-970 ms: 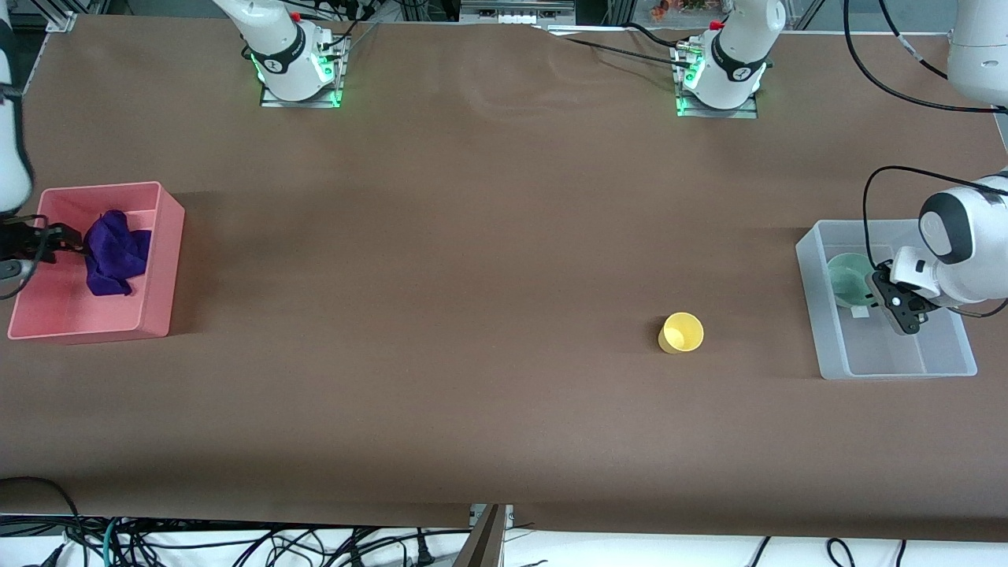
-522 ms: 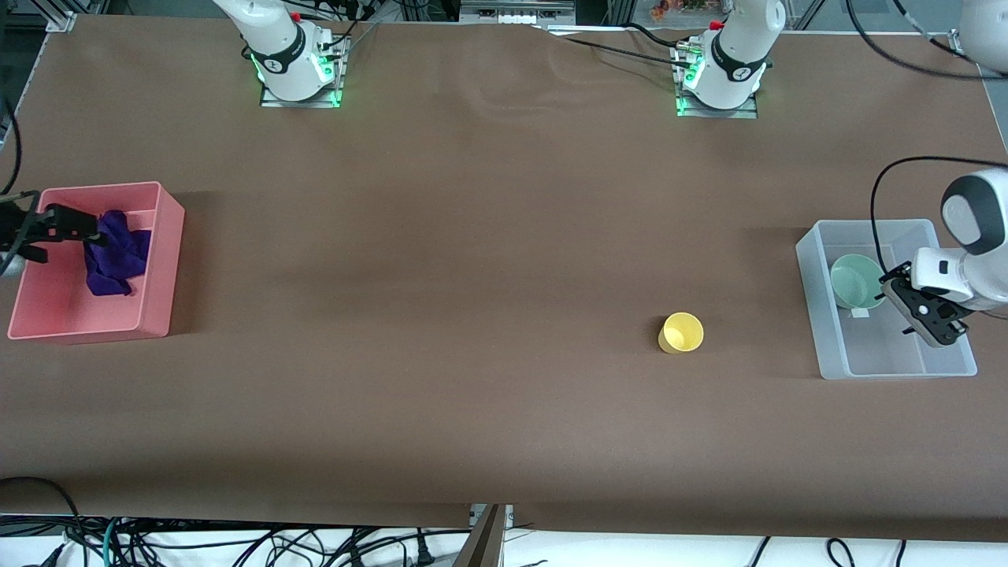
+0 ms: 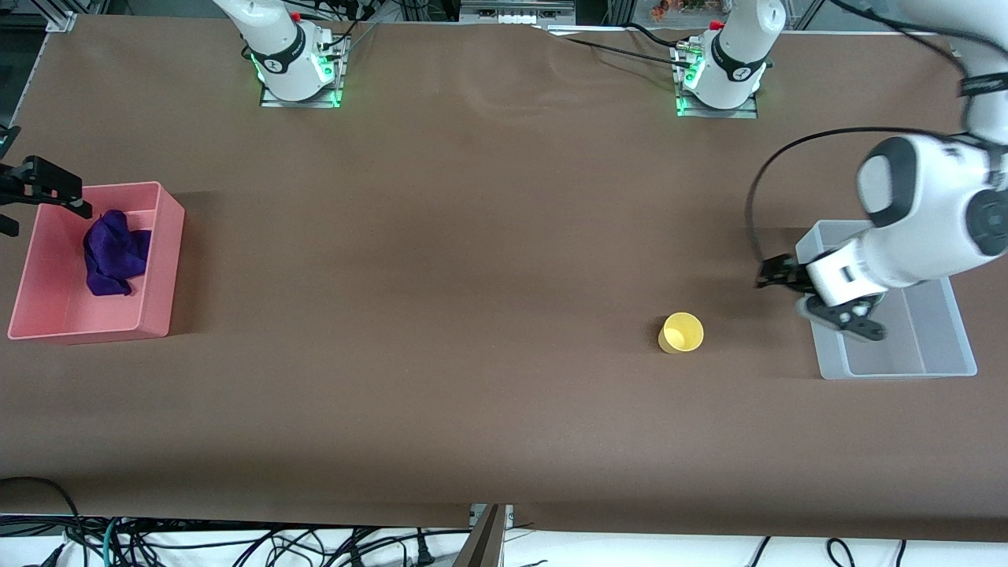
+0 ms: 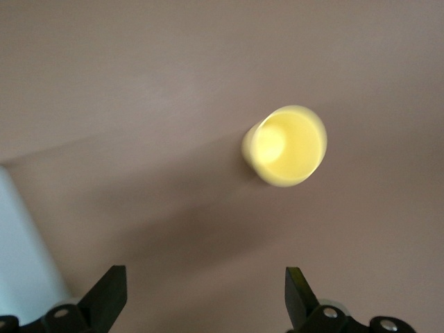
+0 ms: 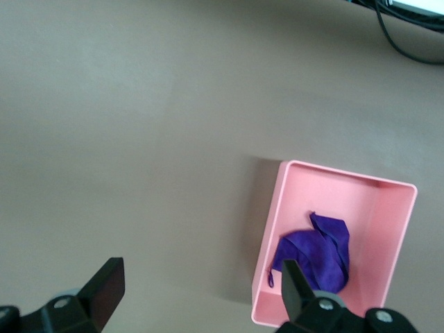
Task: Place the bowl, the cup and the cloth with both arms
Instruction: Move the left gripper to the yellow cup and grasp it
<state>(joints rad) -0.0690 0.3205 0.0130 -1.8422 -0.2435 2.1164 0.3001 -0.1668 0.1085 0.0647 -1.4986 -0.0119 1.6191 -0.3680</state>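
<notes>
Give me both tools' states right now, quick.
Left tool: open, empty, over the clear bin's edge.
Right tool: open, empty, above the pink bin.

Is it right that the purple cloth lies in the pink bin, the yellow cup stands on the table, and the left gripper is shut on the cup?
Not quite. The left gripper is open and empty, as the left wrist view shows; the cup stands untouched. The cloth does lie in the pink bin.
</notes>
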